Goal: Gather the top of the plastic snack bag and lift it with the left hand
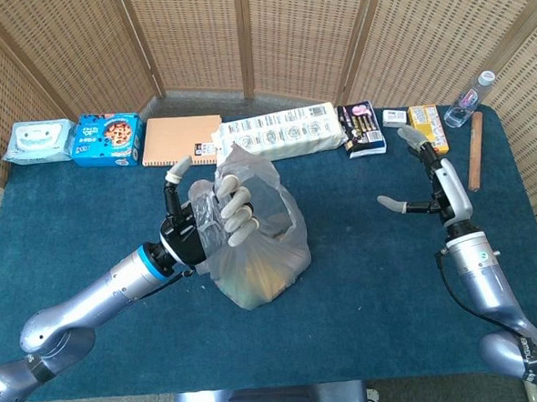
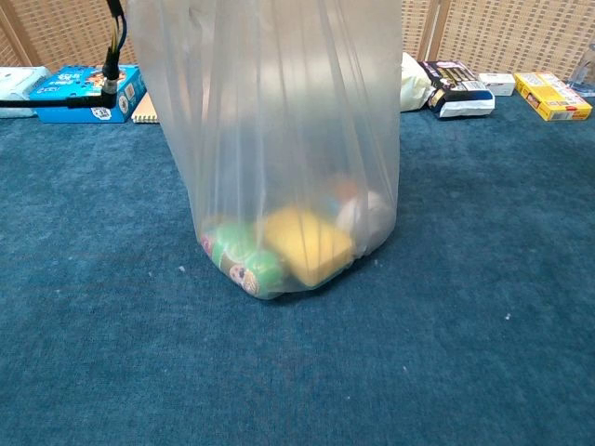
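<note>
A clear plastic snack bag stands mid-table, with yellow and green packets in its bottom. My left hand grips the bunched top of the bag, fingers curled over the plastic. The bag's walls run straight up and out of the chest view, and its base still touches the blue cloth. My right hand hovers to the right of the bag, fingers spread, holding nothing. Neither hand shows in the chest view.
Along the back edge lie a wipes pack, a blue cookie box, an orange notebook, a white pack, a dark packet, a yellow box, a bottle and a wooden stick.
</note>
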